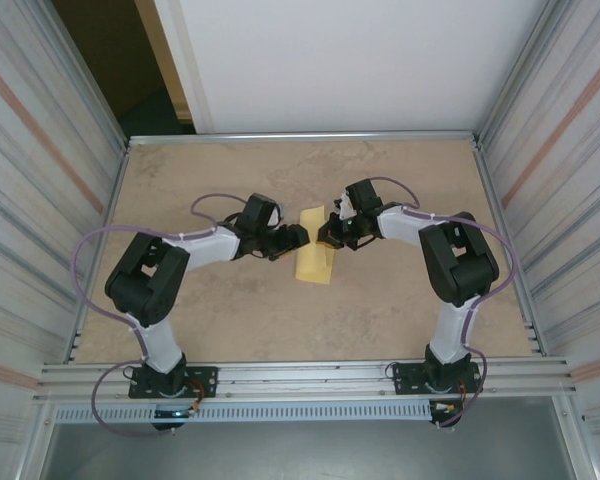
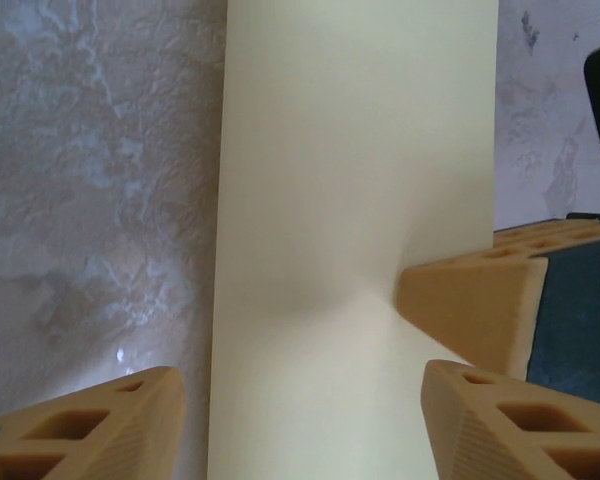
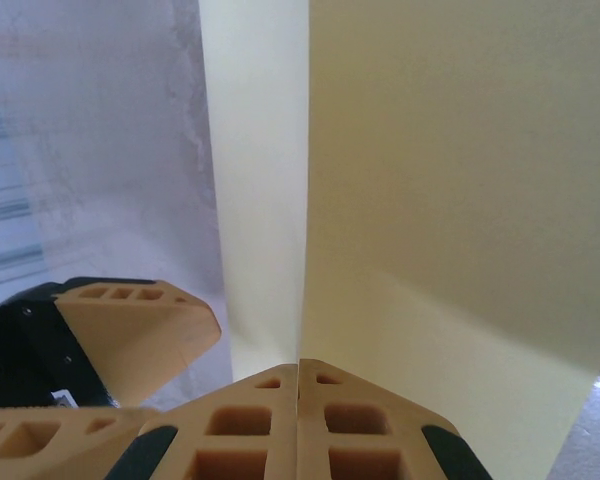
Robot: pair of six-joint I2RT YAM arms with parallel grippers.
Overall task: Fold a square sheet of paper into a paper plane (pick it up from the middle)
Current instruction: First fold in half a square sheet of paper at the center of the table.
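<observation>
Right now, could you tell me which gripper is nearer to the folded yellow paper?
Right. The right gripper is shut on the folded yellow paper; the left gripper straddles it, jaws open.

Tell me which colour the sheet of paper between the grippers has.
The sheet of paper is plain pale yellow, best seen in the left wrist view.

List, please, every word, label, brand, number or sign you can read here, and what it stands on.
None can be read in these views.
The pale yellow sheet of paper is blank on the faces shown.
The tan fingers of the right gripper bear moulded holes, no markings.
The black arm housings in the top view show nothing legible at this size.
</observation>
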